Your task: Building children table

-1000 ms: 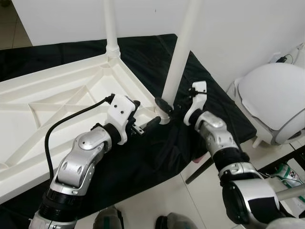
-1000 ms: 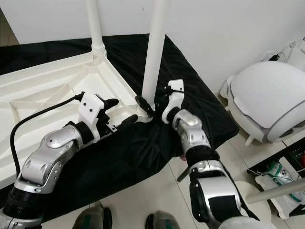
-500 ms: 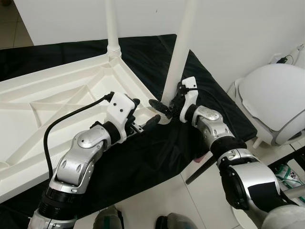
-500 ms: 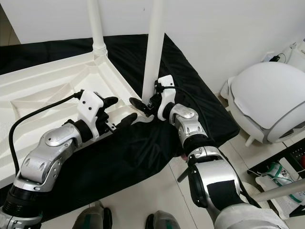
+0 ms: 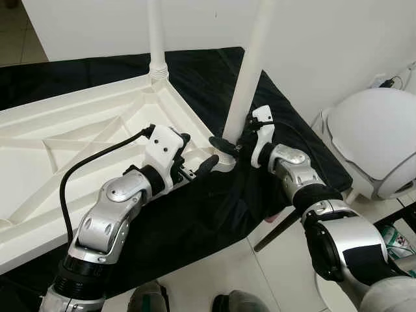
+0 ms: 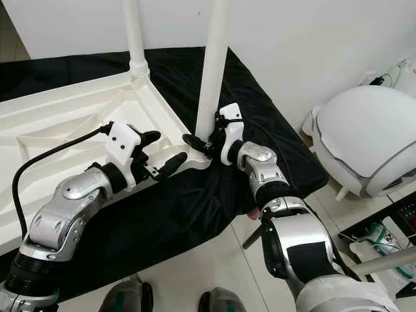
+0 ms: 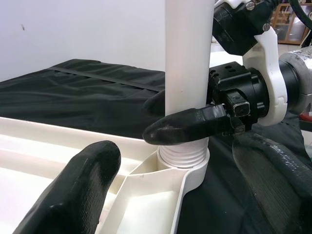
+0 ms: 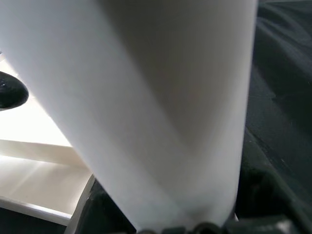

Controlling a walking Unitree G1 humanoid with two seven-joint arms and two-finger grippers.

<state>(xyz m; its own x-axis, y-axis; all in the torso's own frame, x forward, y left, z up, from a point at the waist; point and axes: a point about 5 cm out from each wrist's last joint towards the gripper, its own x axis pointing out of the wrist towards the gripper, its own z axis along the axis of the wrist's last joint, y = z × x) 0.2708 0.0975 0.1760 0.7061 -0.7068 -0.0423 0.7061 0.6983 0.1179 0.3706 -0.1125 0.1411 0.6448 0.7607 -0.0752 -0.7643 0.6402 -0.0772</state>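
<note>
Both table legs [image 5: 250, 71] cut off at top; right pincer [image 6: 203, 144] partly hidden behind leg.

Even, bright indoor light falls from overhead, with no hard shadows. The white tabletop [image 5: 78, 143] is the brightest surface and nearly washes out along its ribs, while the black cloth [image 5: 195, 214] around it swallows almost all detail. Soft highlights glint on the silver arm shells beside the tabletop. Both eye views are sharp, with slight bending of straight lines toward the edges. In the left wrist view the nearest black fingers [image 7: 78, 190] are blurred, the table leg [image 7: 187, 73] behind them crisp. The right wrist view is soft throughout, the leg too close to focus, shaded grey on one side.
</note>
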